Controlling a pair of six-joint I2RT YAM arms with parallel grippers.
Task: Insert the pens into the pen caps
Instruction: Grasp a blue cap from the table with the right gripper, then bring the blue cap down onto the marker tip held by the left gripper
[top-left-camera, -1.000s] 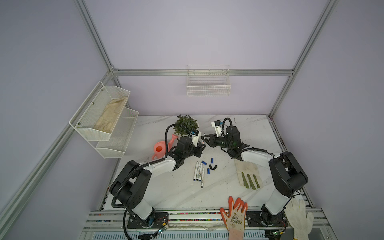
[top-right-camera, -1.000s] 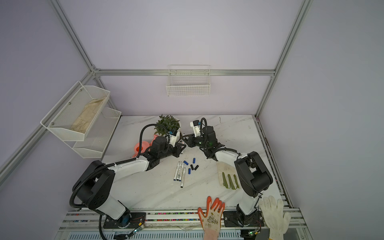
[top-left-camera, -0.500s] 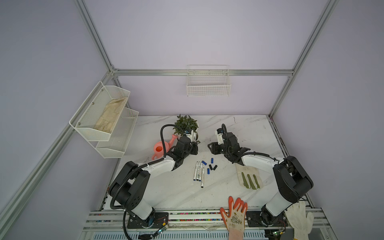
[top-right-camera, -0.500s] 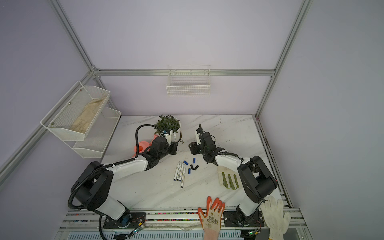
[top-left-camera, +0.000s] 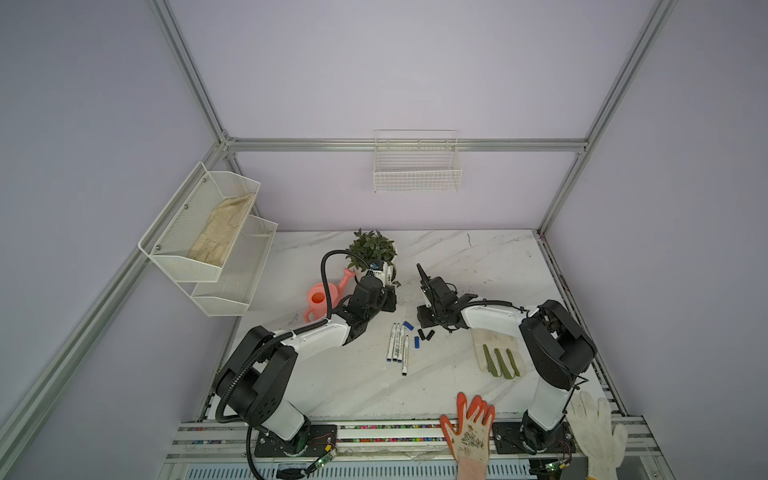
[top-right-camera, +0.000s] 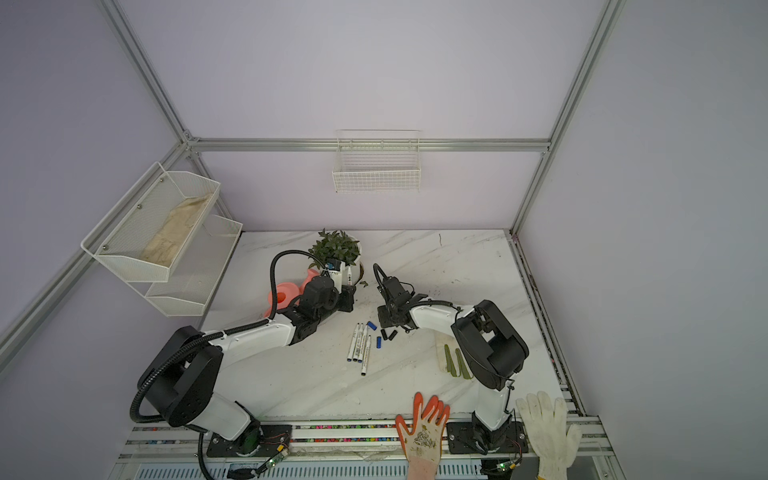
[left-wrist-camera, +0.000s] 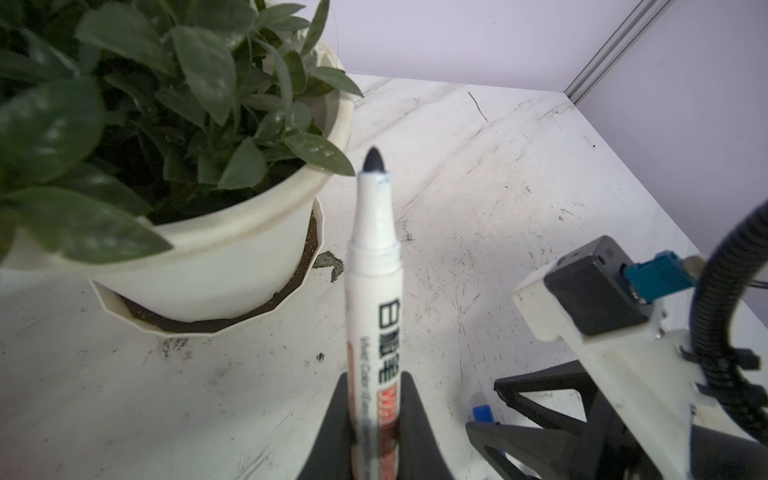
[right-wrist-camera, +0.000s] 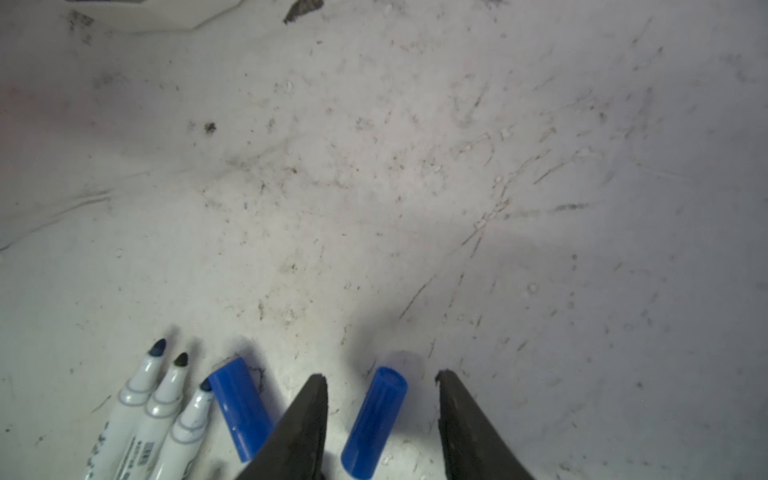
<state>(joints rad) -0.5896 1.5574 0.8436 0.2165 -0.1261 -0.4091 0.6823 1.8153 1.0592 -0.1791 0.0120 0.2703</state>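
Slip risk: right claw (right-wrist-camera: 380, 376), open w/ one jaw each side of a blue cap (right-wrist-camera: 374, 419) lying on the desk (right-wrist-camera: 415, 166) near the plant pot (left-wrist-camera: 232, 257), may close off-centre & roll or tilt it, so pen (left-wrist-camera: 374, 257) gripped tip-up in left claw (left-wrist-camera: 376, 376) beside that pot wouldn't seat.

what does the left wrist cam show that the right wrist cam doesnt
Only the left wrist view: the left gripper shut on an uncapped pen, its dark tip near a potted plant.
Only the right wrist view: three uncapped pens lying side by side, with a blue cap next to them.
Both: the scuffed white table and the right gripper, open, with another blue cap lying between its fingers. The left wrist view catches only a sliver of blue there.
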